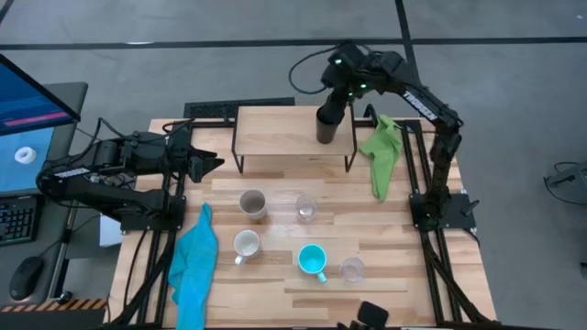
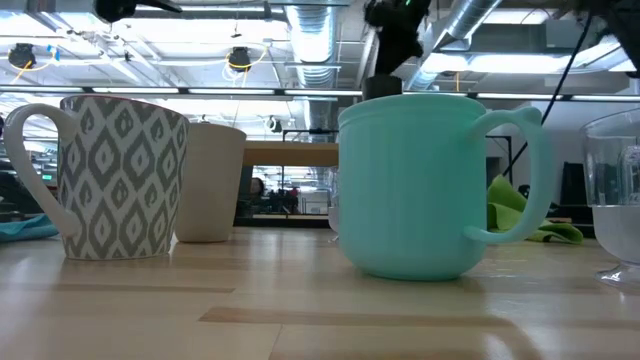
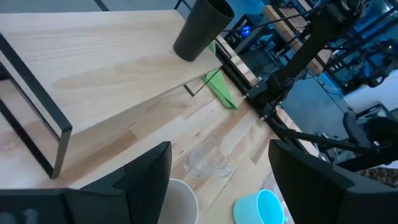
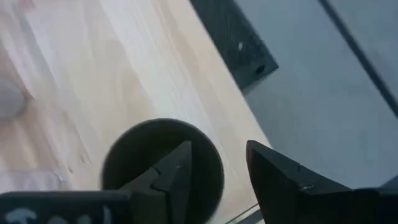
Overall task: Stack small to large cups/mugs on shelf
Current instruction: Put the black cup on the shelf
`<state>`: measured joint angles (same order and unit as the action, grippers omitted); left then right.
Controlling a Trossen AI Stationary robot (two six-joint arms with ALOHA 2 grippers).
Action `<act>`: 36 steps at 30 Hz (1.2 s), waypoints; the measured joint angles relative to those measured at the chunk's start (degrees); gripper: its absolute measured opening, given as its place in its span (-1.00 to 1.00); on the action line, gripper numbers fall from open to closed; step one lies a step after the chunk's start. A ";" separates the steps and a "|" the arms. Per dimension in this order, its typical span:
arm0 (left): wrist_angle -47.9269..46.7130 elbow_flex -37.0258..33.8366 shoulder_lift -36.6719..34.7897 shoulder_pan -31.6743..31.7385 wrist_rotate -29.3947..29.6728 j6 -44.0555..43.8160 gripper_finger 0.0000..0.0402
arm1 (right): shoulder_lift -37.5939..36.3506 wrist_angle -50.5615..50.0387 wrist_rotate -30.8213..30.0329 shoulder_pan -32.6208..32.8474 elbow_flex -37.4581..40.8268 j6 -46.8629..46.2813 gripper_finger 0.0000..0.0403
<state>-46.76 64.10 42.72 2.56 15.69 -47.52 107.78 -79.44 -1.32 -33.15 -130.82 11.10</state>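
The black tumbler (image 1: 327, 126) stands upright on the right end of the light-wood shelf (image 1: 275, 133). My right gripper (image 1: 341, 92) is open just above it. In the right wrist view (image 4: 219, 149) one finger is over the tumbler's mouth (image 4: 143, 162) and the other is outside its rim. My left gripper (image 1: 215, 163) is open and empty at the table's left, off the shelf's left end. On the table in front of the shelf stand a beige-grey cup (image 1: 253, 203), a clear glass (image 1: 305, 208), a white mug (image 1: 245, 245), a cyan mug (image 1: 313, 260) and a second glass (image 1: 352, 269).
A green cloth (image 1: 381, 151) lies at the shelf's right end, close to the tumbler. A blue cloth (image 1: 194, 261) lies at the table's near left. The shelf's black legs (image 3: 43, 118) stand on the tabletop (image 1: 385, 229).
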 joint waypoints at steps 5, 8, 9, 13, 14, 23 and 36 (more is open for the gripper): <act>0.17 0.00 0.00 0.01 0.13 1.07 0.30 | -6.79 -1.07 5.13 -0.02 0.00 -2.50 -0.20; 0.17 0.00 0.01 -0.02 0.17 1.24 0.30 | -12.21 -2.36 7.72 0.04 1.40 -2.52 -0.24; 0.17 0.00 0.01 0.00 0.17 1.24 0.30 | -14.39 -2.26 7.86 0.04 2.66 -2.54 -0.26; 0.18 0.00 0.02 0.00 0.33 1.50 0.30 | -23.95 2.08 7.54 -0.02 12.86 -4.06 -0.34; 0.19 0.00 0.02 0.00 0.46 1.87 0.30 | -26.56 3.58 7.50 0.00 16.73 -4.35 -0.35; 0.28 0.00 0.02 0.00 2.27 2.42 0.30 | -41.78 30.01 7.32 1.05 53.57 -9.20 -0.45; 0.29 0.00 0.04 -0.01 2.16 1.48 0.30 | -38.45 49.41 5.91 -2.70 69.02 -10.67 -0.84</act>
<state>-46.48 64.10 42.76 2.55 17.84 -46.04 69.33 -30.03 4.58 -35.85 -61.80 0.43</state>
